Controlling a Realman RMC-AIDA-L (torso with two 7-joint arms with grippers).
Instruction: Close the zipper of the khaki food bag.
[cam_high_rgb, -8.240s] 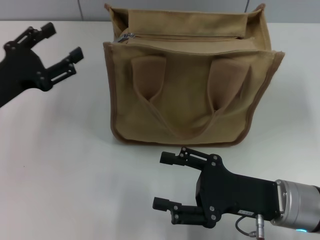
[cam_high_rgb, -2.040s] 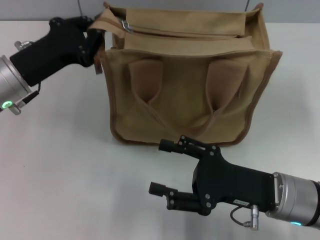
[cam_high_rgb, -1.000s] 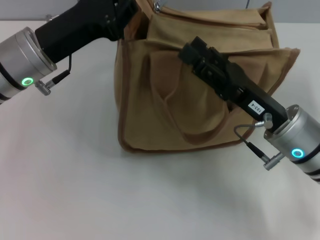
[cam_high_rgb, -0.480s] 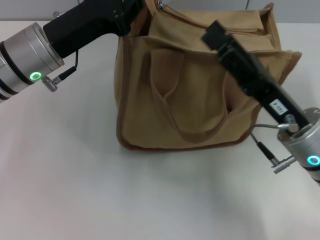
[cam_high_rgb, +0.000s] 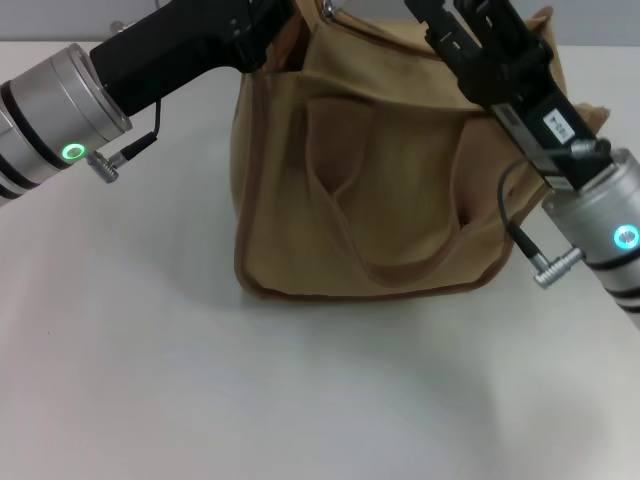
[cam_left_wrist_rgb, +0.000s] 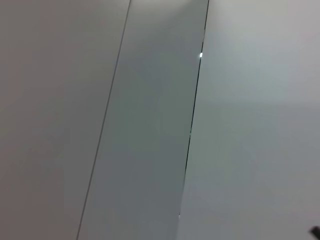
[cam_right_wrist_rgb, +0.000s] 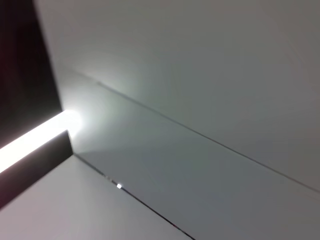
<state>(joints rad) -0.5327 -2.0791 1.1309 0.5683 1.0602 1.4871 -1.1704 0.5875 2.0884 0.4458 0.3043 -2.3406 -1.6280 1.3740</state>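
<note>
In the head view the khaki food bag (cam_high_rgb: 390, 190) is standing on the white table (cam_high_rgb: 200, 400), its front panel with a loop handle (cam_high_rgb: 385, 250) facing the camera and its top edge running out of the picture. A small silver pull tab of the zipper (cam_high_rgb: 327, 9) is showing at the very top of the view, near the bag's left top corner. The left gripper (cam_high_rgb: 268, 25) is reaching in from the left and is sitting against that top left corner of the bag, just beside the tab; its tips are hidden by its own black body and the fabric, so I cannot tell whether they are apart or together. The right gripper (cam_high_rgb: 450, 15) is coming up from the right side and is lying across the bag's right top, its far end cut off by the picture's edge, but it is open.

The left wrist view is showing only pale wall panels (cam_left_wrist_rgb: 150, 125) with thin dark seams.

The right wrist view is showing pale panels (cam_right_wrist_rgb: 200, 100) with seams and a bright strip of light (cam_right_wrist_rgb: 35, 137) beside a dark area
</note>
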